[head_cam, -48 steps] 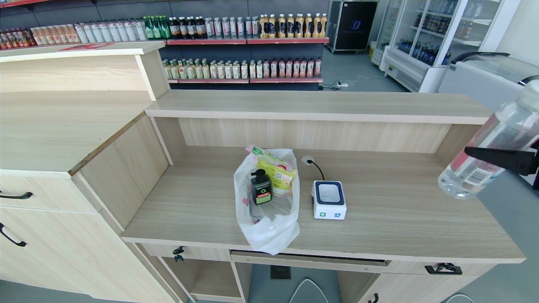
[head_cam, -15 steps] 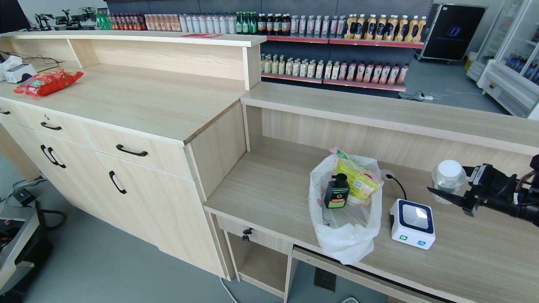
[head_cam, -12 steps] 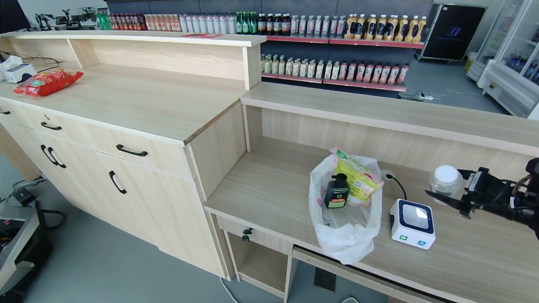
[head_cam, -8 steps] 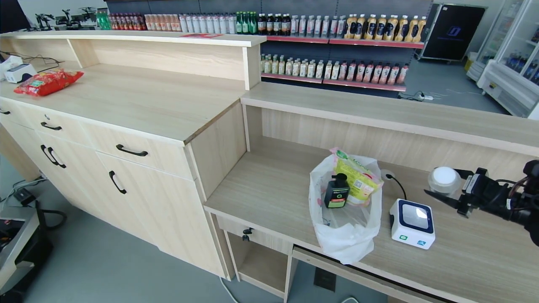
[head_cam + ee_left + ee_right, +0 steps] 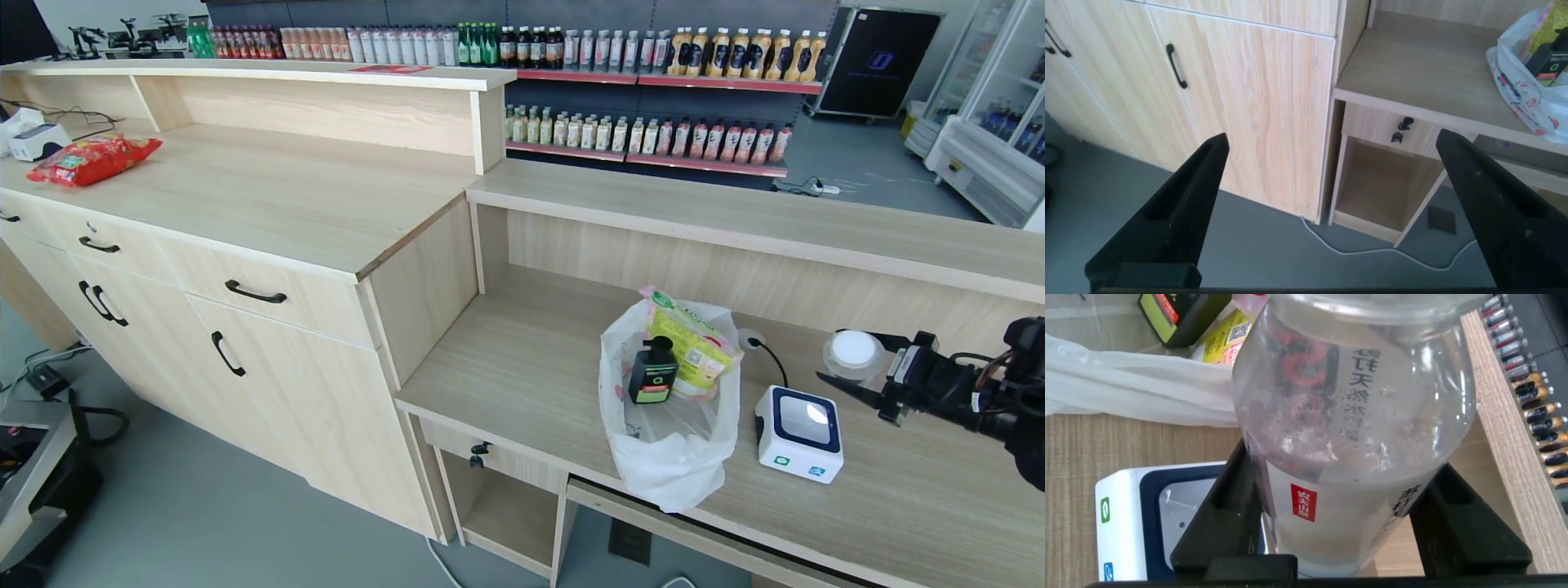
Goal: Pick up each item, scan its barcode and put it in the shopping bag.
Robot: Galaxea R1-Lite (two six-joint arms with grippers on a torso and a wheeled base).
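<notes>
On the lower desk (image 5: 531, 367), seen from the head camera, a white plastic shopping bag (image 5: 669, 441) sits open. It holds a dark pump bottle (image 5: 652, 377) with a green label and, behind it, a yellow-green snack packet (image 5: 694, 343). Just beside the bag, at its 3 o'clock, a white barcode scanner (image 5: 800, 434) with a dark-framed window lies face up, its cable running back toward 11 o'clock.

At about 1 o'clock from the scanner, the right gripper (image 5: 845, 357) holds a clear water bottle (image 5: 854, 353) off the desk – its black fingers (image 5: 841, 384) are clamped on the bottle's sides. The bottle's round white end faces the head camera.

From the right wrist, the water bottle (image 5: 1355, 425) sits between the fingers (image 5: 1221, 514), with its red-and-white label showing. Beyond it lie the scanner (image 5: 1167, 514) and the bag's edge (image 5: 1135, 384).

The left gripper (image 5: 1331, 212) hangs low, well apart from the bag, above grey floor in front of the cabinet doors – its fingers (image 5: 1167, 220) are spread wide with nothing between them.

Far off at 10 o'clock, a red snack bag (image 5: 94, 158) lies on the higher counter.
</notes>
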